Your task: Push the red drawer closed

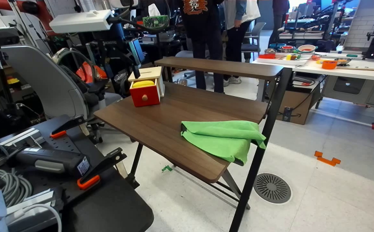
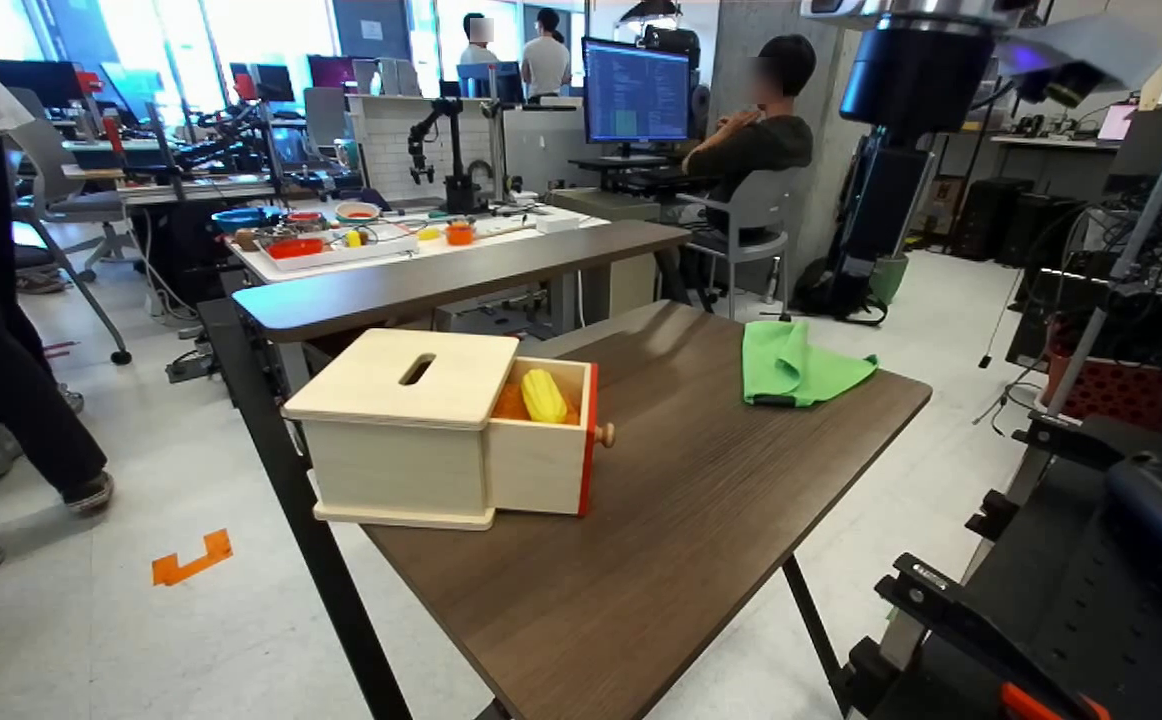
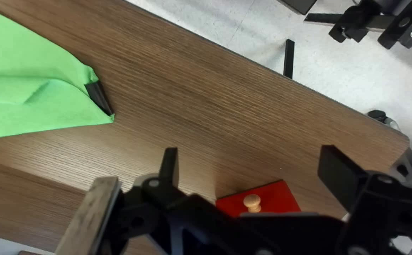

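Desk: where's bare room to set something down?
The wide middle of the desk, between the red drawer and the green cloth, is bare; so is the strip between the cloth and the long edge opposite the raised shelf. Crowded: the corner under the drawer's box, and the end beneath the cloth.
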You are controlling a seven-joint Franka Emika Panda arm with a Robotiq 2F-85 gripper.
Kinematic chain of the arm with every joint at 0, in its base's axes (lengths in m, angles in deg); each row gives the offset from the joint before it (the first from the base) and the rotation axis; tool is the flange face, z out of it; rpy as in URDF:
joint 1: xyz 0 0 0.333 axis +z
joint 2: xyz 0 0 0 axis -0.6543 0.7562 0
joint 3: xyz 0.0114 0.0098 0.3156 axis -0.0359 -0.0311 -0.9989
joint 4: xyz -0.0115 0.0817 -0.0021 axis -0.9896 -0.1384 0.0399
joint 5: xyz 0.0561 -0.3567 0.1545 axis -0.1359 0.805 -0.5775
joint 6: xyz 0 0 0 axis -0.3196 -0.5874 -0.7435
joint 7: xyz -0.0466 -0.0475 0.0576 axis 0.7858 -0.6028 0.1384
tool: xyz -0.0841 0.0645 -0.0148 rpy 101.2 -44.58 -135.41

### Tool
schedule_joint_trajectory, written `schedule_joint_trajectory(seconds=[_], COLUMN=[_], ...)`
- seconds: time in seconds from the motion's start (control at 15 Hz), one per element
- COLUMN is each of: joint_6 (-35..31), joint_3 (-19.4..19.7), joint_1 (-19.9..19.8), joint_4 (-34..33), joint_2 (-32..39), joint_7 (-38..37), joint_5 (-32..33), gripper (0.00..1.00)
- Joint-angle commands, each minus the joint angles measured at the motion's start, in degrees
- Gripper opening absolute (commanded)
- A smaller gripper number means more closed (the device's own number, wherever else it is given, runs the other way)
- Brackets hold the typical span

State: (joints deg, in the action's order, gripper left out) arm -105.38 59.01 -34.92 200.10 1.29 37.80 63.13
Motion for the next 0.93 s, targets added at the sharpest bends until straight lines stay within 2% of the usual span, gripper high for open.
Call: schedule_joint_trajectory(seconds=[0.0,0.2,0.6,0.87], joint_6=[-3.20,-4.00,-1.89,-1.73], joint_3=[-5.60,-9.33,-11.51,-13.07], joint_1=[-1.79,-3.65,-7.00,-7.57], joint_4=[-3.86,-9.22,-20.41,-24.94], joint_2=[5.92,13.11,26.02,30.27], joint_7=[9.07,13.30,12.09,11.49], joint_5=[-5.53,-6.09,0.31,4.14], gripper=[1.00,1.00,1.00,1.00])
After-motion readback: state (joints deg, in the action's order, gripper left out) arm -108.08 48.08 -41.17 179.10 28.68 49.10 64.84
